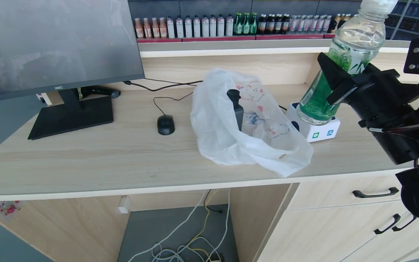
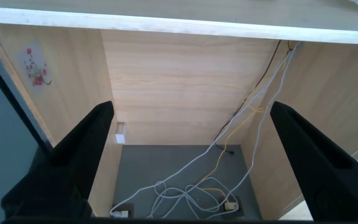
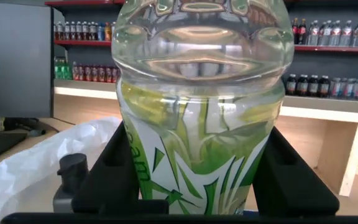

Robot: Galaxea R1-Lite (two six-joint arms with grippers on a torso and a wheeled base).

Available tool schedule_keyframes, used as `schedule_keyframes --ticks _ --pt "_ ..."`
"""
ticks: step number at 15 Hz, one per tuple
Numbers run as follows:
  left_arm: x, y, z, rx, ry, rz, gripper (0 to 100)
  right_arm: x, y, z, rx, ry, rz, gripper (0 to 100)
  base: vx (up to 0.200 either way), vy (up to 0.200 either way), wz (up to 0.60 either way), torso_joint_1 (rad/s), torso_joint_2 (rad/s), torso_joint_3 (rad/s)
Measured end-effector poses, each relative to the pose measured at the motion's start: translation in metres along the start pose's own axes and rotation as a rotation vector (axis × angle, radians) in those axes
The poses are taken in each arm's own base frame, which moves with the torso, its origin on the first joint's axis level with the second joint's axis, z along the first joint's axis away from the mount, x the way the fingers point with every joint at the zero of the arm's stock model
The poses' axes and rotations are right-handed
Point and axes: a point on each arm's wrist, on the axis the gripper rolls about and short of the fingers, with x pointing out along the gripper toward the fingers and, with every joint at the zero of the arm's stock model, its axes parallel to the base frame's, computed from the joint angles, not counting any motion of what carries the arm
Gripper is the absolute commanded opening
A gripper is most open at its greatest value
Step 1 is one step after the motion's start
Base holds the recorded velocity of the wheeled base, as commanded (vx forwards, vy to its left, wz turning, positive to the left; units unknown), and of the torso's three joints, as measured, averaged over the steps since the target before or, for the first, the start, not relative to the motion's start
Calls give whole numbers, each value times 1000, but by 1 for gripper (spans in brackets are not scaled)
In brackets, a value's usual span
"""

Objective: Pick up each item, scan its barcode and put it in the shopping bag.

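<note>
A pale wooden shop table (image 1: 86, 160); under its front edge the left pincer (image 2: 191, 112) hangs spread, empty. Mid-table slumps the shopping bag (image 1: 227, 145). Beyond, the right pincer (image 1: 335, 82) pinches a green-labelled bottle (image 1: 351, 43) above the white scanner (image 1: 320, 131): scanning seems underway, bagging remains.

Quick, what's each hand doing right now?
Left hand: open, empty.
Right hand: closed on the bottle.

A monitor (image 1: 49, 43) stands on the counter (image 1: 86, 160), a mouse (image 1: 166, 124) at three o'clock of its base. Cables (image 1: 180, 249) tangle on the floor (image 1: 147, 225) beneath; drink bottles (image 1: 213, 26) line a shelf (image 1: 231, 38) at twelve o'clock.
</note>
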Motion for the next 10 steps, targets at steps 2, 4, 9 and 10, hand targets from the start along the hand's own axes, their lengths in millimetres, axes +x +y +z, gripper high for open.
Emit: schedule_keyframes --ticks 2,4,9,10 --pt "0 0 0 0 0 1 100 3 0 -2 0 -1 0 0 0 0 0 0 0 0" --pt "0 0 0 3 0 0 100 6 1 -5 2 -2 8 0 0 0 0 0 0 0" --pt "0 0 0 3 0 -1 100 15 1 -12 4 -9 2 0 0 0 0 0 0 0" --pt "0 0 0 3 0 0 100 18 1 -16 4 -9 1 0 0 0 0 0 0 0"
